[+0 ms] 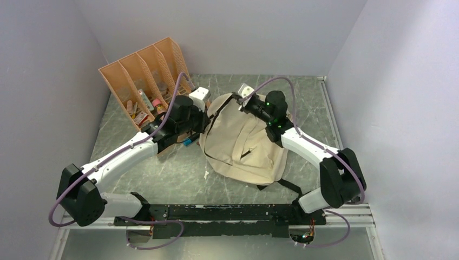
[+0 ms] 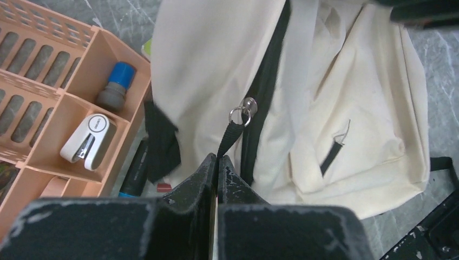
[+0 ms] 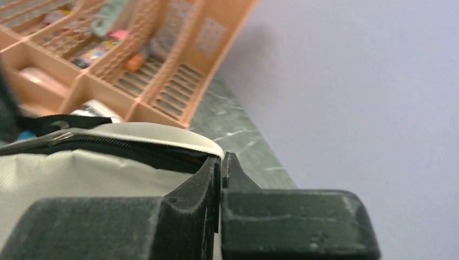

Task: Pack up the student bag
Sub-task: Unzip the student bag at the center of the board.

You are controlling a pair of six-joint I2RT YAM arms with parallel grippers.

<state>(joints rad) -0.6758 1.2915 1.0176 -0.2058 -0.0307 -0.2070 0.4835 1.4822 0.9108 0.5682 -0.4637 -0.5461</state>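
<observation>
The soft, light-looking student bag should sag, so the left tool pinches its zipper pull tab while the right tool clamps the bag's far edge.

Grey table: student bag, orange organizer

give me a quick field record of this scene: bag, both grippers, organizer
bag: student bag held up by its top, bottom on the table
left: left gripper shut on the bag's black zipper pull
right: right gripper shut on the bag's top edge
beside bag: orange file organizer holding a white stapler
bag interior: not visible
</observation>
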